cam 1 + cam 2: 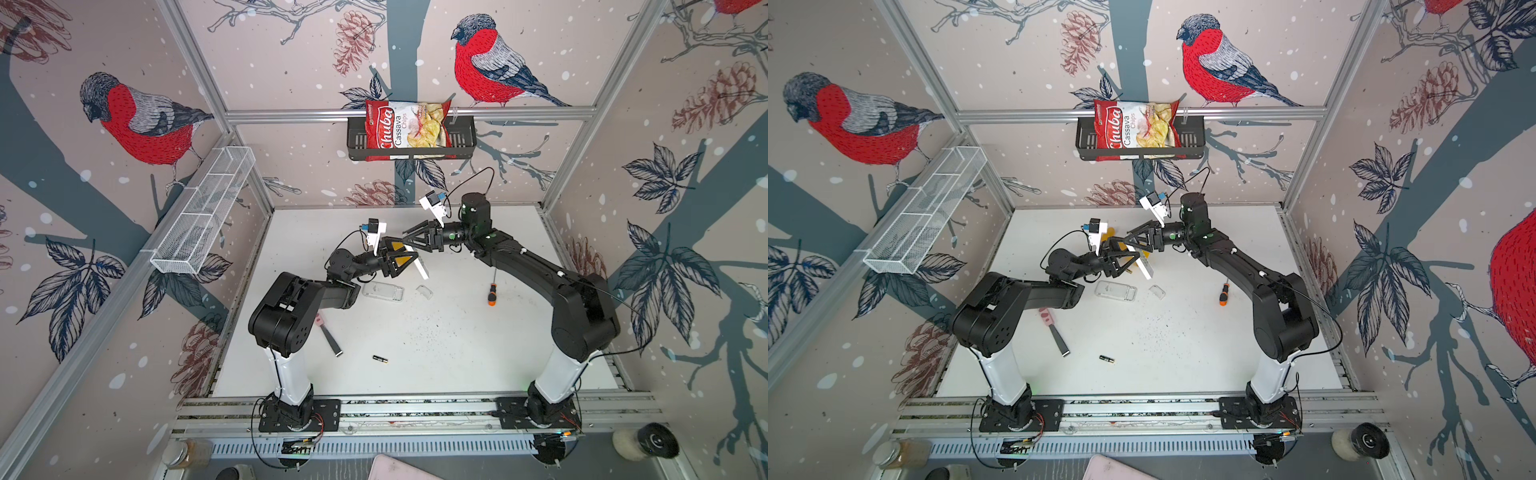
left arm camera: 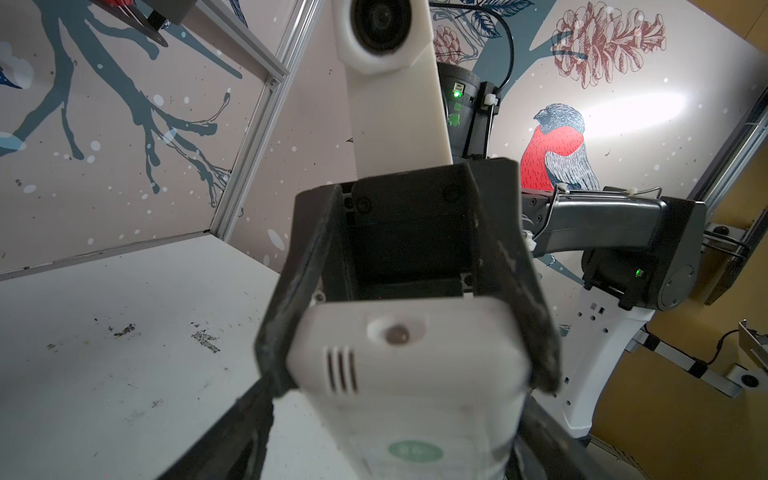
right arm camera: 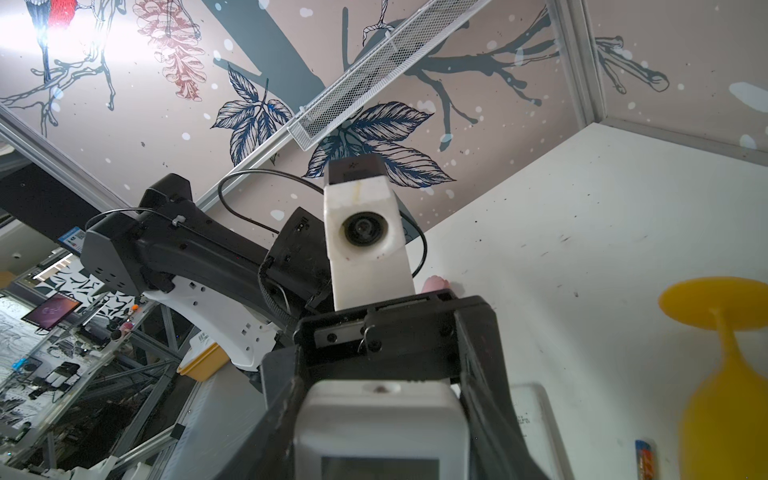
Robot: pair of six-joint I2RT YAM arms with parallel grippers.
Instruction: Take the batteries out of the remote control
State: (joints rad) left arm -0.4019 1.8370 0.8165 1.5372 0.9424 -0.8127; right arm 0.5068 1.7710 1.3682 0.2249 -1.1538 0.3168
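- White remote [image 1: 422,269] pinched near its top by right gripper [image 2: 407,365], above tabletop [image 1: 457,353]; hold steady.
- Left gripper [image 1: 407,257] spread around it; shut gently on its sides.
- Two batteries [image 1: 380,359] lying free on tabletop; others hidden.

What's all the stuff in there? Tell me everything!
remote control: 1, white, held up above the table
battery: 2, one black and gold, table front, one blue and orange, near the goblet
screwdriver: 1, orange and black, table, by right arm
clear case: 1, see-through, mid-table
small clear cover: 1, see-through, beside the case
pink-handled tool: 1, pink and dark, by left arm
goblet: 1, yellow, table, towards the back
chips bag: 1, red and white, in black basket, back wall
mesh shelf: 1, white, left wall
left gripper: 1, black, jaws open around remote
right gripper: 1, black, jaws shut on remote
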